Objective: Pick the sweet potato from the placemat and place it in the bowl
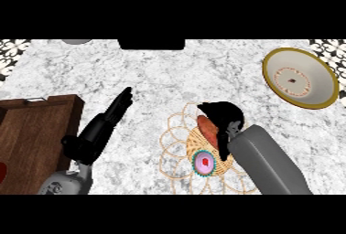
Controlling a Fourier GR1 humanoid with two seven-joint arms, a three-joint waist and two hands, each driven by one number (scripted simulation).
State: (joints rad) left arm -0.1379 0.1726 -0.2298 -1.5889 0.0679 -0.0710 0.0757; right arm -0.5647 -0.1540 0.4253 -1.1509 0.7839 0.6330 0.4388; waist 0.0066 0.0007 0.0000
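- Right hand (222,114): we see its fingers still open at the sweet potato (206,129), on the placemat (191,150).
- Bowl (325,82): two o'clock of the placemat.
- Left hand (105,123): fingers straight, pressed together.

Grey and white stone counter (155,82) all across. At the left, a brown wooden tray (34,132) with a raised rim, cut off by the edge. At its lower left, a bit of something red (2,171), too little to tell what. Along the top edge, a black block (151,44) and, to its left, part of a grey round thing (76,41). Black and white patterned tiles (13,50) in both top corners.
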